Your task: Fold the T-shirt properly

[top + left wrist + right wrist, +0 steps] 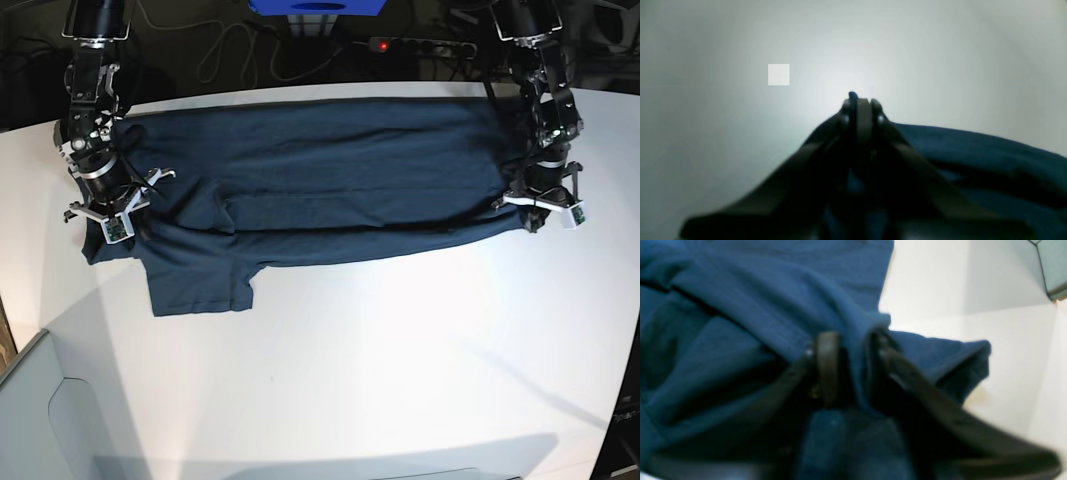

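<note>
Progress, left wrist view: left gripper (860, 101) clamped on T-shirt (973, 146) edge. Right wrist view: right gripper (853, 340) jaws parted, cloth fold between them. Base view: T-shirt (330, 180) on table (400, 380), one lengthwise fold laid; sleeve, crosswise folds left.

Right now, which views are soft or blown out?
Left wrist: the left hand is a blurred silhouette against a bright glare patch on the table; a pale square artefact sits left of it. Right wrist: the right hand and the T-shirt are soft, close-range blur. Base: sharp overall, with bright reflection on the tabletop in front of the T-shirt.
</note>
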`<state>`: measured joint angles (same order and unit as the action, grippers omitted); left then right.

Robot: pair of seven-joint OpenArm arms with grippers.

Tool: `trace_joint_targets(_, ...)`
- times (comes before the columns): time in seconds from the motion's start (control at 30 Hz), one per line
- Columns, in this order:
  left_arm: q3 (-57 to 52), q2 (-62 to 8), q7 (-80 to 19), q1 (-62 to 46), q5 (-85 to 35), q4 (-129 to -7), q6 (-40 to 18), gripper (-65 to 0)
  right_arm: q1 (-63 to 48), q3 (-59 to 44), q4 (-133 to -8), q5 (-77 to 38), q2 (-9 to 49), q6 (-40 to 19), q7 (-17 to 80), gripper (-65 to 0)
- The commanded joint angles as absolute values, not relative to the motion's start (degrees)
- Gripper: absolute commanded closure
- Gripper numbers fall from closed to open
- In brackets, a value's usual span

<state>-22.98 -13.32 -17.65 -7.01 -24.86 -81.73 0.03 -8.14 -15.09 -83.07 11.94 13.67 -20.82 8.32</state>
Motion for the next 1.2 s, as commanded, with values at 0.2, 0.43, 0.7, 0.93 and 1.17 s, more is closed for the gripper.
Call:
trace_joint_targets(0.2,-23.52,-14.11,-19.74,-6.37,-25.19,-82.77,0.13,0.0,-7.6,-15.43,-91.56,11.21,15.34,-20.79,8.31,-52.9)
trace_joint_targets(0.43,-23.52,-14.11,-19.74,-6.37,-25.1,-82.95,0.31,0.0,2.42,-13.23,-89.19,11.3,14.46,-20.79,18.86,-54.0)
trace_joint_targets(0.7,-23.52,-14.11,-19.74,-6.29,-25.1,-82.95,0.4,0.0,17.54,-8.75,-66.86,11.21,13.93,-20.88,26.51,-43.1)
trace_joint_targets(0.93,-23.52,-14.11,-19.74,-5.58,-24.92,-82.95,0.4,0.0,20.7,-8.66,-56.92,11.21,12.62,-20.88,25.98,-40.9)
trace_joint_targets(1.17,-23.52,-14.11,-19.74,-5.49,-24.84,-82.68,0.4,0.0,20.62,-8.4,-56.66,11.3,11.91,-20.88,26.42,-11.9)
